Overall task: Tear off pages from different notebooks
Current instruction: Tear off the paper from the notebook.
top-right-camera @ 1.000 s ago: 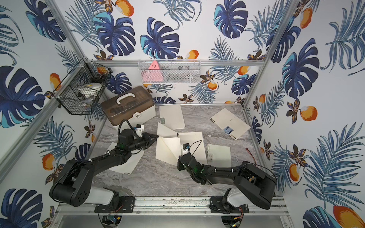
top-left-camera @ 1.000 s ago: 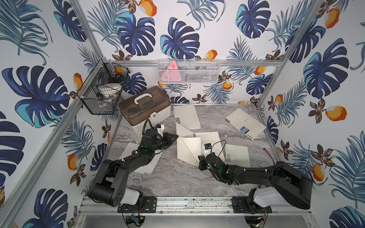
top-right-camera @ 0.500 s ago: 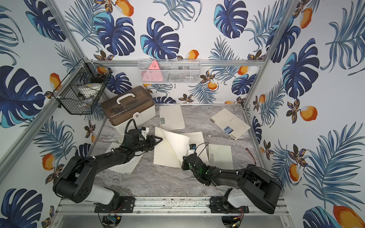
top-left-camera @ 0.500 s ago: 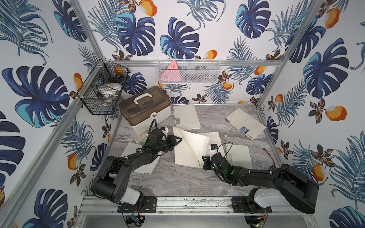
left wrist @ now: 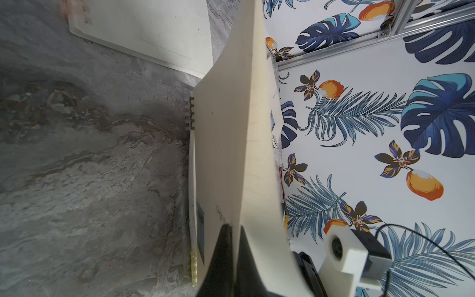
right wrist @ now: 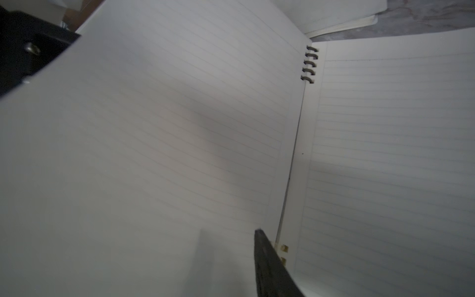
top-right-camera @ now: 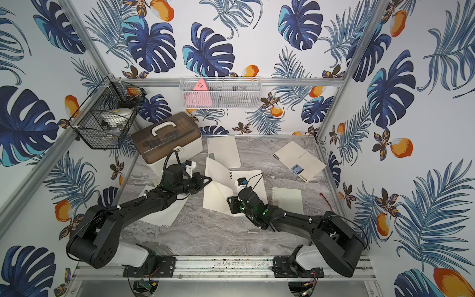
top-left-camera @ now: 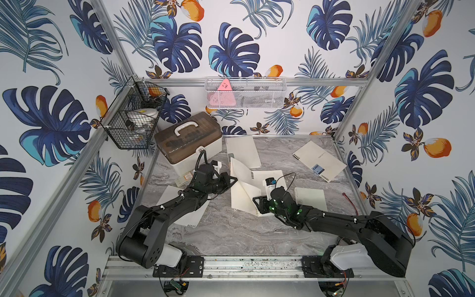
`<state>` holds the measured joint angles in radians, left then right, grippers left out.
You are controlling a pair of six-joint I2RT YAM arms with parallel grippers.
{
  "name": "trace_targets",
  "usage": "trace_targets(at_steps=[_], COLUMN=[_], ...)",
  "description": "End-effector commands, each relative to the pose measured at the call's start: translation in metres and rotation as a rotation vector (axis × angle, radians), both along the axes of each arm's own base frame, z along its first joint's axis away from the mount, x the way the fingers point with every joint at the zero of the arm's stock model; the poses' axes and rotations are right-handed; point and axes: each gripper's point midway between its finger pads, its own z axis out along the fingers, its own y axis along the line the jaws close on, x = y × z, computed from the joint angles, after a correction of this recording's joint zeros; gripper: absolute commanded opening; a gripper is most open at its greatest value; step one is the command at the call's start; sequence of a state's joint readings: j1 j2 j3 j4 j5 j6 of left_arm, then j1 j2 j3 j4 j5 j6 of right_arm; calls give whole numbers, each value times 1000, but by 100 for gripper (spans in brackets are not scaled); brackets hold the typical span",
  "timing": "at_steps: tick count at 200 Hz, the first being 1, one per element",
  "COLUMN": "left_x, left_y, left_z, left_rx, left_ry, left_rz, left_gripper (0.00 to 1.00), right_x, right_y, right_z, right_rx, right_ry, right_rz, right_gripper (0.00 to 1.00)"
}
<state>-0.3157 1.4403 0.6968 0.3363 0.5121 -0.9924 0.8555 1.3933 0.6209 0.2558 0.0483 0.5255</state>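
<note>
Pinching a raised page (top-left-camera: 240, 171) of the open notebook (top-left-camera: 244, 199) in the middle of the worktop (top-left-camera: 231, 236), the left fingers (top-left-camera: 232, 181) are clamped together on that sheet. The right fingers (top-left-camera: 258, 204) sit at the notebook's near edge beside the coil (right wrist: 311, 61). They stand apart, one in front of the lined paper, the other only a shadow behind it. A closed notebook (top-left-camera: 320, 160) lies near the far right corner, and a loose page (top-left-camera: 191, 217) lies by the left edge.

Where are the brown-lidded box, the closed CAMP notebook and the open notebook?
brown-lidded box (top-left-camera: 191, 141), in a top view, lid.
closed CAMP notebook (top-left-camera: 320, 156), in a top view, cover middle.
open notebook (right wrist: 385, 167), right wrist view, flat lined page.
</note>
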Motion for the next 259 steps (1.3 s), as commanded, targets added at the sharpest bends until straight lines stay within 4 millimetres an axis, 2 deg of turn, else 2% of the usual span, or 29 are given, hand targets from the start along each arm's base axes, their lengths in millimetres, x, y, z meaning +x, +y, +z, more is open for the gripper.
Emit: trace_targets(at_steps=[1,26,56,77,91,95,98,102,134,149,166,174,187,196,205,212,229,244,259], left_x=[1,0,1,1,1,1,1,1,1,0,-3,-3,-4,-5,-6,-6,-7,-8,-8], left_y=[1,0,-1,0,-1,-1,-1,-1,-2,-2,-1,0,2,4,5,5,6,7,7], left_z=[-1,-1,2,6,9,10,10,11,13,13,15,16,17,18,20,20,20,19,20], left_rx=[36,35,40,49,49,47,46,45,35,38,48,54,64,67,69,69,67,57,51], left_ry=[-6,-7,-16,-25,-32,-34,-34,-35,-38,-40,-42,-42,-43,-45,-48,-49,-49,-47,-46], left_rz=[-1,-6,-9,-11,-12,-13,-13,-14,-20,-22,-26,-23,-23,-24,-24,-26,-28,-31,-39], left_gripper=[0,0,0,0,0,0,0,0,0,0,0,0,0,0,0,0,0,0,0], right_x=[-9,-4,2,3,8,8,11,13,29,36,36,34,28,22,18,14,16,25,41], right_y=[3,9,16,20,24,22,28,30,27,19,10,3,-10,-24,-34,-39,-47,-51,-59], right_z=[-10,5,22,31,31,26,33,33,25,28,36,41,45,35,28,20,6,4,8], right_rx=[-121,-168,-202,-305,-357,-377,-373,-385,-521,-566,-552,-530,-477,-456,-411,-365,-210,-55,49], right_ry=[54,52,53,51,61,70,58,60,60,44,16,-6,-16,12,40,68,157,222,267], right_rz=[98,127,141,162,171,174,178,183,146,95,60,40,14,1,-10,-7,1,29,49], right_gripper=[42,48,51,53,55,55,55,55,55,46,23,15,12,12,14,20,27,44,52])
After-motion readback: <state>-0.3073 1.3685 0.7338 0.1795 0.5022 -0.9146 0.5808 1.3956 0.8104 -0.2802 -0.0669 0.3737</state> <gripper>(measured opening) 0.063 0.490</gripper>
